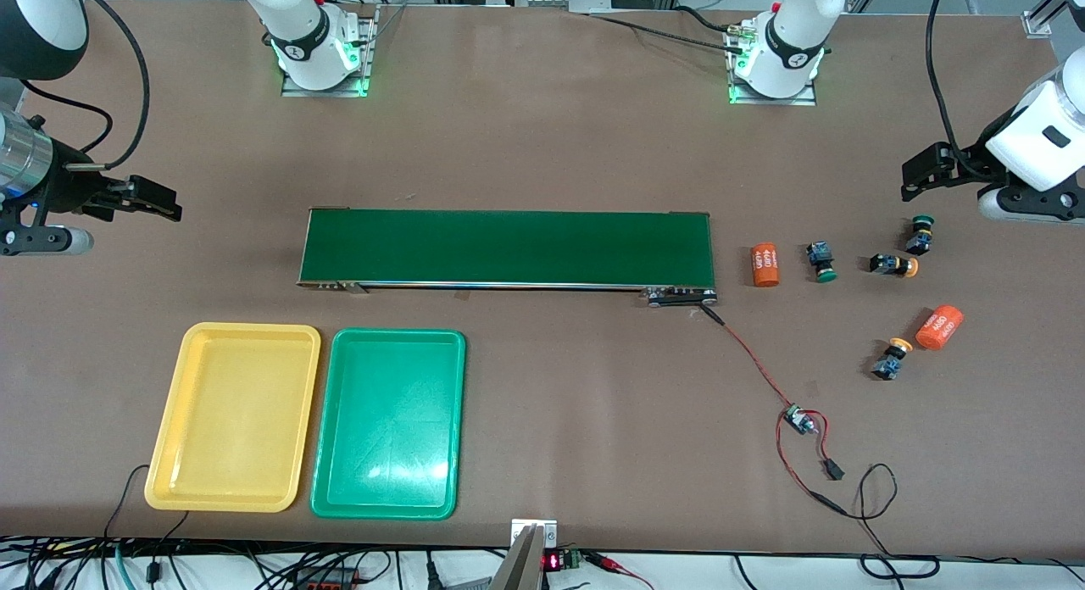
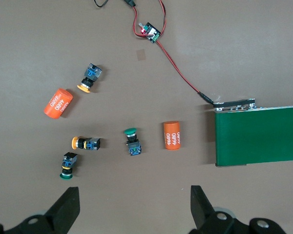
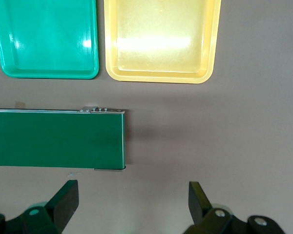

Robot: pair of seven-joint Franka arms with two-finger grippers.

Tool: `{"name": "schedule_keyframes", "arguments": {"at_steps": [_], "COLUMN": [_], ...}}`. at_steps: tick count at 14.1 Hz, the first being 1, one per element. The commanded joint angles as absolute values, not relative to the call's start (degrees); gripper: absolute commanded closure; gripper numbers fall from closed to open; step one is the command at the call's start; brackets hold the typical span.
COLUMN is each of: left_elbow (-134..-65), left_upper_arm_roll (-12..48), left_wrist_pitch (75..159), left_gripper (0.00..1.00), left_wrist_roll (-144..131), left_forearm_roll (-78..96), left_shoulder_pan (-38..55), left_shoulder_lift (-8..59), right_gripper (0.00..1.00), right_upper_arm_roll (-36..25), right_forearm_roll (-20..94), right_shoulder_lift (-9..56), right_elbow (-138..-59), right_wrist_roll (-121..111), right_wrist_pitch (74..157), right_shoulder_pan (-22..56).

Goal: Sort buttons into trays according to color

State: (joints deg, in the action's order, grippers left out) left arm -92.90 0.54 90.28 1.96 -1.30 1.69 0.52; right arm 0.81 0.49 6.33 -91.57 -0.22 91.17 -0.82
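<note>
Four buttons lie on the table at the left arm's end: a green one [image 1: 820, 262] [image 2: 132, 141], a second green one [image 1: 920, 234] [image 2: 67, 165], a yellow one [image 1: 893, 265] [image 2: 85, 143] and a second yellow one [image 1: 890, 359] [image 2: 89, 78]. The yellow tray [image 1: 233, 416] [image 3: 158, 77] and the green tray [image 1: 390, 425] [image 3: 49, 74] lie side by side, empty, near the front camera. My left gripper [image 1: 915, 176] [image 2: 135, 207] is open and empty over bare table beside the buttons. My right gripper [image 1: 165, 204] [image 3: 134, 204] is open and empty over bare table at the right arm's end.
A long dark-green conveyor belt [image 1: 509, 247] [image 2: 259, 135] [image 3: 56, 139] lies across the middle. Two orange "4680" cylinders [image 1: 765, 264] [image 1: 939, 327] lie among the buttons. A red-and-black wire with a small board [image 1: 797, 419] runs from the conveyor toward the front camera.
</note>
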Motion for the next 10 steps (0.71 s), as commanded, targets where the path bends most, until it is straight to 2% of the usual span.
{"name": "schedule_keyframes", "arguments": {"at_steps": [1,7,10], "left_elbow": [-91.05,-91.05,-90.70], "left_upper_arm_roll": [1.32,1.41,1.41], "left_wrist_pitch": [88.86,88.68,85.70], "left_gripper": [0.00,0.00,0.00], "left_wrist_roll": [2.63,2.02,2.02], "left_forearm_roll": [-1.85,-1.85,-1.76], "left_shoulder_pan": [0.88,0.97,0.97], "left_shoulder_lift": [1.32,2.02,3.95], "right_gripper": [0.00,0.00,0.00], "right_upper_arm_roll": [1.32,1.32,1.32], "right_forearm_roll": [1.41,1.41,1.32], "right_shoulder_lift": [6.15,6.15,6.15], "right_elbow": [-91.23,-91.23,-91.23], "right_wrist_roll": [0.70,0.62,0.53], "right_wrist_pitch": [91.23,91.23,91.23], "right_shoulder_pan": [-1.23,-1.23,-1.23]}}
